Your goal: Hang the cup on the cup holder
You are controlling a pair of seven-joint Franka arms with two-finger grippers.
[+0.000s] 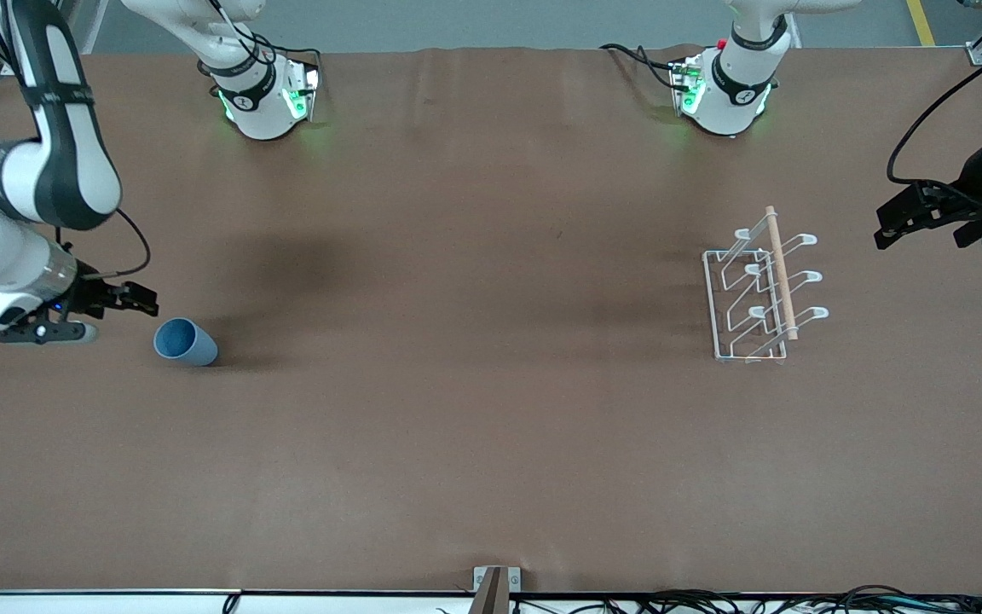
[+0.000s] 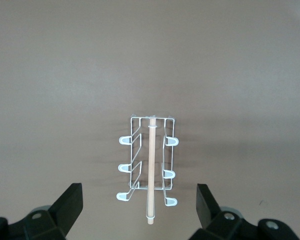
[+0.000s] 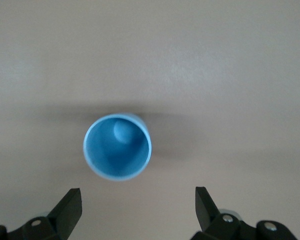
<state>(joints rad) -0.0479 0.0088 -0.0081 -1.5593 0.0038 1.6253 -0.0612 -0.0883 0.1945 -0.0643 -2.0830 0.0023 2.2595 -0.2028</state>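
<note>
Brown tabletop lies under both arms. Over its right-arm end, the right gripper hangs wide open and empty just beside the cup, which stands upright. The left gripper, also open and empty, waits near the cup holder. Grasping hasn't begun; next the fingers must straddle the cup.

Small light-blue plastic cup seen mouth-on, round rim open toward the camera, resting on the plain brown surface, soft shadow beside it, right claw with two black fingers spread wide, clear of the cup
</note>
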